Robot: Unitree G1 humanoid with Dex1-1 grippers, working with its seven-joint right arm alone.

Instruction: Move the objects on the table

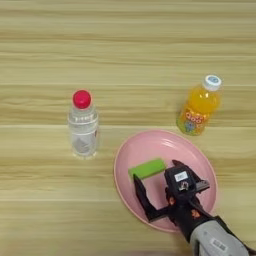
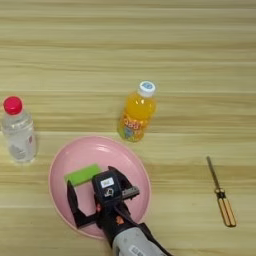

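Note:
A large pink plate [image 1: 195, 157] lies on the tan wooden table [image 1: 50, 200] at the lower middle. A small flat green block [image 1: 147, 169] rests on the plate's left half. My right gripper [image 1: 155, 170] comes in from the bottom right on a silver forearm and hovers over the plate, open. One black finger [image 1: 142, 197] stands just in front of the block and the other [image 1: 181, 166] by its right end. The block lies in the gap near the fingertips, flat on the plate and not clamped.
A clear water bottle with a red cap [image 1: 83, 125] stands upright left of the plate. An orange juice bottle with a white cap [image 1: 198, 107] stands just behind the plate's right rim. A screwdriver [image 2: 221, 192] lies on the table further right.

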